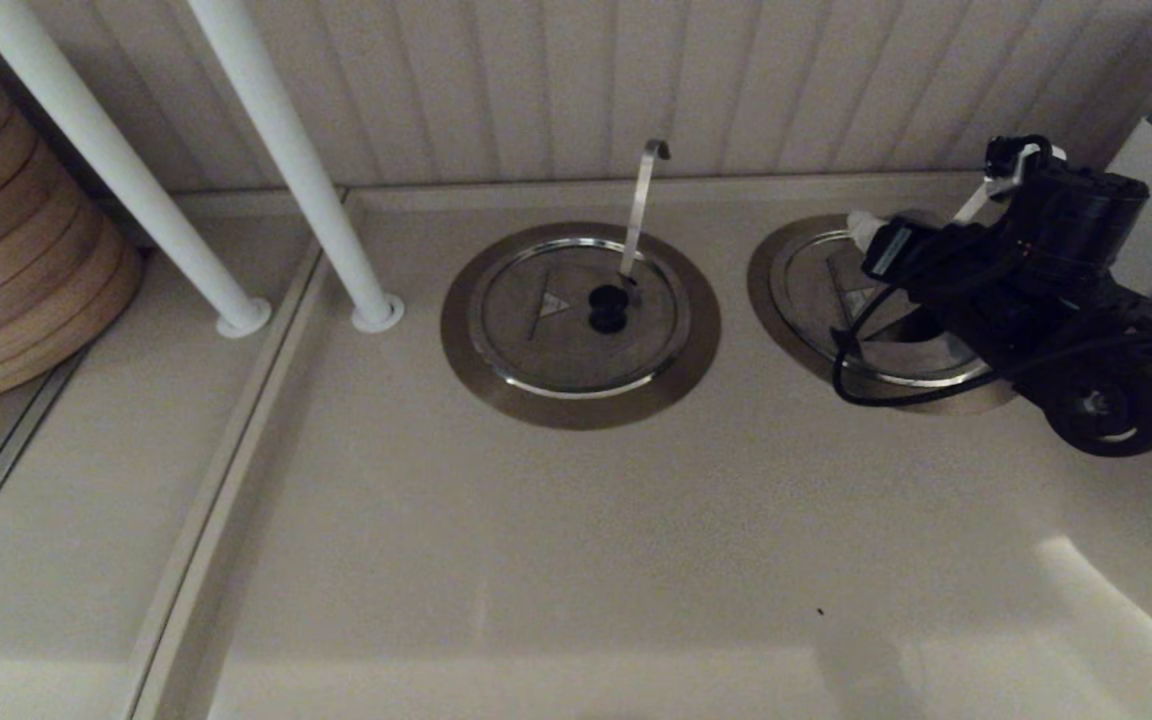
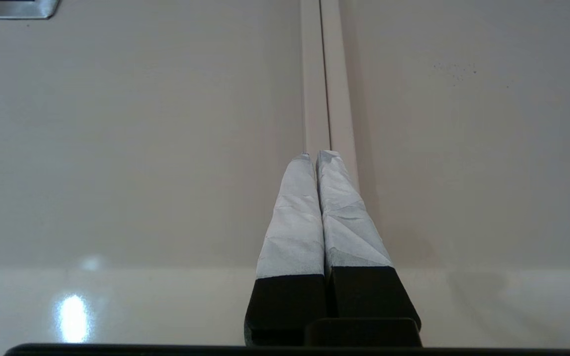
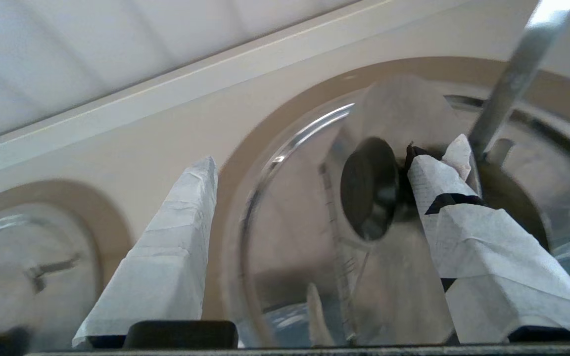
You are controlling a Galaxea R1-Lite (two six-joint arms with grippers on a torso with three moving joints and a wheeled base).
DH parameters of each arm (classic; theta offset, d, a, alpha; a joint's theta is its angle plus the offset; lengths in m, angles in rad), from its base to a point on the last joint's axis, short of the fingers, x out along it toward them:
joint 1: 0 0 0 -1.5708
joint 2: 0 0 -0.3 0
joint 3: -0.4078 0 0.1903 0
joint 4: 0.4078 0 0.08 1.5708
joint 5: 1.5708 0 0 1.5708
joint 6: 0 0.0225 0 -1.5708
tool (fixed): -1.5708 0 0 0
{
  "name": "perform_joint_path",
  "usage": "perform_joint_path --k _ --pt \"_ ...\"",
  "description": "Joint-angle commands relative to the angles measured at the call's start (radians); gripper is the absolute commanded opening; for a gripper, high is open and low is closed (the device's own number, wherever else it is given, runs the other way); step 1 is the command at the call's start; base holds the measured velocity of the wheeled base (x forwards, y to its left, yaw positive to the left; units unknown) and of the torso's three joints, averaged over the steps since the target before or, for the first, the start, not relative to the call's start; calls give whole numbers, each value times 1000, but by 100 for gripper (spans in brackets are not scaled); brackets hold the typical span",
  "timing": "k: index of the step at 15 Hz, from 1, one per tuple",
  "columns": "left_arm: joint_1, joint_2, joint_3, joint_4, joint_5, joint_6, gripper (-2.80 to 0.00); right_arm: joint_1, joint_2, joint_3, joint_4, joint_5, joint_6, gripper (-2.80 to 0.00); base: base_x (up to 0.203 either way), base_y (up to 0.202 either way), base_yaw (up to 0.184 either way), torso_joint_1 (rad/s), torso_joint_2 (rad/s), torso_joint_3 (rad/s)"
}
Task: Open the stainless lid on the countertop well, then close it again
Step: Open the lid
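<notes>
1. The right claw (image 3: 314,168) hung spread wide over the stainless lid (image 1: 841,290), one finger (image 3: 443,183) touching its black knob (image 3: 370,188), nothing yet pinched.
2. The lid sat flat in the countertop well (image 1: 771,270), beside the slanting ladle handle (image 3: 512,84), at the table's (image 1: 576,540) right.
3. The left claw (image 2: 313,154) waited, pressed together and empty, likely parked because one arm suffices.

place: commercial kitchen | cues: countertop well (image 1: 496,385), bamboo steamers (image 1: 6,240)
</notes>
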Motion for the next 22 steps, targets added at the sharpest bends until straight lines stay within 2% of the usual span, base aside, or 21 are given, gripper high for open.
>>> perform_joint_path --k 1,8,12,14,15,18,20,22 --pt "0 1 0 0 0 -1 -280 14 -2 10 0 0 2 0 0 0 0 0 0 0" --pt "0 1 0 0 1 -1 -280 77 -15 54 -26 -1 -1 0 0 0 0 0 0 0" --pt "0 1 0 0 1 -1 -280 75 -45 51 -26 -22 -2 0 0 0 0 0 0 0" --pt "0 1 0 0 0 -1 -280 26 -38 45 -24 -24 -46 0 0 0 0 0 0 0" --pt "0 1 0 0 0 -1 -280 -13 -26 40 -24 -33 -98 0 0 0 0 0 0 0" --pt "0 1 0 0 -1 -1 -280 -100 62 -38 -26 -134 -186 0 0 0 0 0 0 0" --pt "0 1 0 1 0 -1 -280 -121 91 -61 -26 -175 -223 0 0 0 0 0 0 0" --pt "0 1 0 0 -1 -1 -280 -121 90 -60 -26 -177 -223 0 0 0 0 0 0 0"
